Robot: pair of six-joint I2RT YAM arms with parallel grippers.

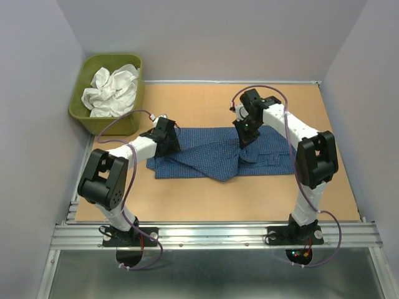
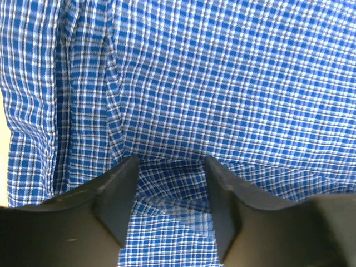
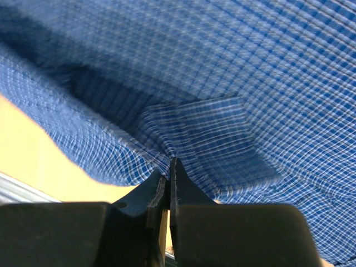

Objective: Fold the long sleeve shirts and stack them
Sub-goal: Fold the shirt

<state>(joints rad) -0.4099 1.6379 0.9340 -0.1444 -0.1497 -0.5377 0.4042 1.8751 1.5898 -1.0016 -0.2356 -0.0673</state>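
The right gripper [image 3: 168, 169] is clamped on a fold of the blue shirt [image 1: 199, 154] mid-frame; the left gripper [image 2: 169, 178] stands with jaws apart over the shirt's left end.

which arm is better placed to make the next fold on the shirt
Probably right: the right gripper is shut on a pinch of the blue shirt. The left gripper stands open above the cloth, gripping nothing.

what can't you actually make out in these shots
Top view: where the right gripper pinches the checked shirt, hidden by its own wrist.
Top view: white garment in the tub, too crumpled to tell sleeves.
Right wrist view: shirt's far part, blurred.
Left wrist view: shirt's outline, cut off by frame edges.
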